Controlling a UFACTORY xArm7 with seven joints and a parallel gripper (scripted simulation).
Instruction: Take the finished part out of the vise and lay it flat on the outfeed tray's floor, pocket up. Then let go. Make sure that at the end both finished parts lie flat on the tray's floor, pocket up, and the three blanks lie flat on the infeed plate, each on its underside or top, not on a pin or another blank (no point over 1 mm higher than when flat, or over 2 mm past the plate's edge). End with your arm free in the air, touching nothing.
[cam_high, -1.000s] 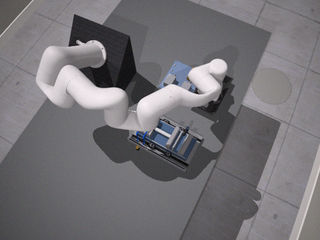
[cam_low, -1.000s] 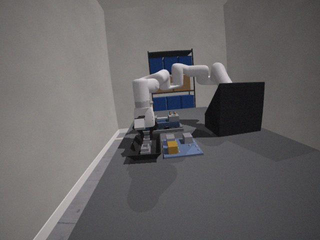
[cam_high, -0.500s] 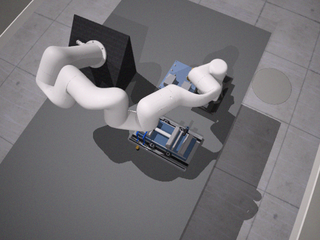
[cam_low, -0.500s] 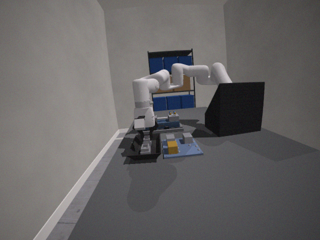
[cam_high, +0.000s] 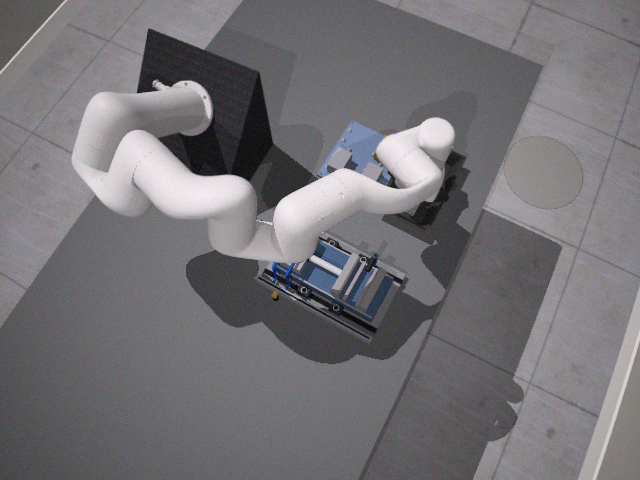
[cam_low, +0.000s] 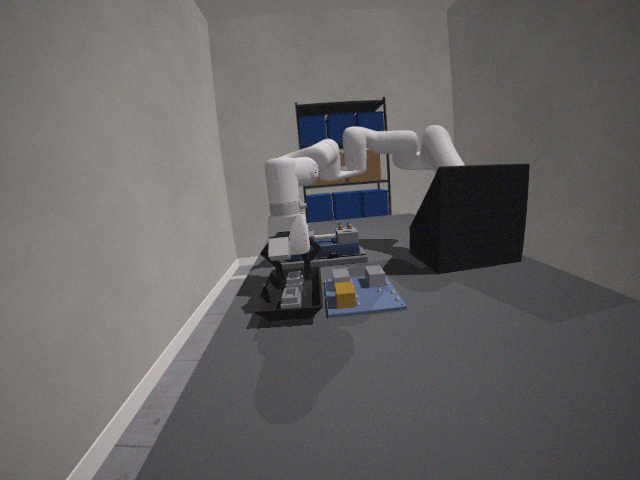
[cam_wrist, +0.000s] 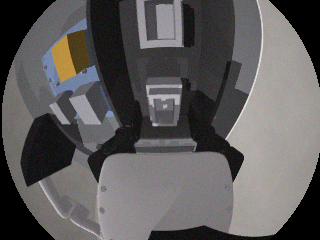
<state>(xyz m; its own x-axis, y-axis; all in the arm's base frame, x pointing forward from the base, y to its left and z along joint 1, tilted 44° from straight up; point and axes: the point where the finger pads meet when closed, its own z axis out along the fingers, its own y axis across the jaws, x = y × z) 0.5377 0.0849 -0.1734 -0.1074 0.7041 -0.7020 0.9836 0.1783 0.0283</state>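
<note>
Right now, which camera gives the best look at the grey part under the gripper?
The wrist view: the part sits centred, pocket up, in the tray. The exterior view shows it small; the top view hides it behind the arm.
</note>
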